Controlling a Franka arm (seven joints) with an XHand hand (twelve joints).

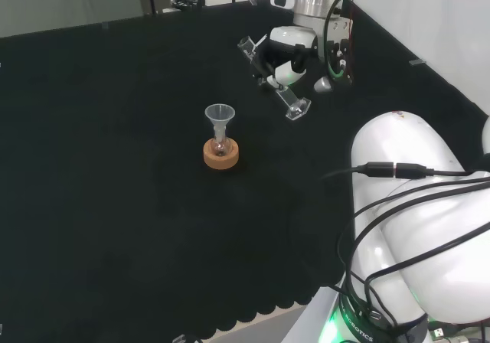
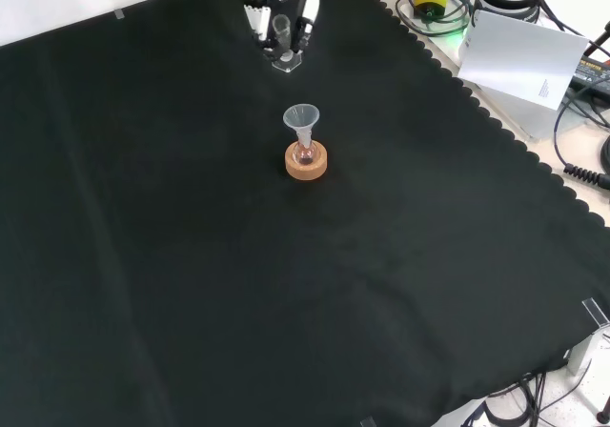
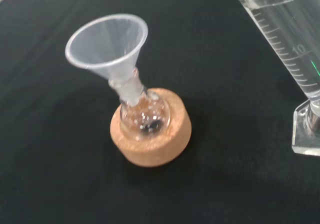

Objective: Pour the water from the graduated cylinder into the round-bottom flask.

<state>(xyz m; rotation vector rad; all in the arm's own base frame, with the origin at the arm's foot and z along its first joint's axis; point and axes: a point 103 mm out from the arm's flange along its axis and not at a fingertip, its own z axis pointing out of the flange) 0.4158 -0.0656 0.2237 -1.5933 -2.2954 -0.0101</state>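
- The graduated cylinder [image 1: 274, 80] was a clear tube with a flat, angular clear base, held off the cloth and tilted, upper right of centre in the head view, its base end pointing lower right.
- In the wrist view the graduated cylinder [image 3: 290, 49] showed printed scale marks and clear water inside, at the frame's right edge.
- In the front view the graduated cylinder [image 2: 283, 44] sat near the top centre.
- The round-bottom flask [image 1: 220, 148] was small and clear, upright on a cork ring stand [image 1: 221, 157] near the head view's centre.
- A clear funnel [image 3: 107, 41] stood in the flask's neck, leaning slightly.
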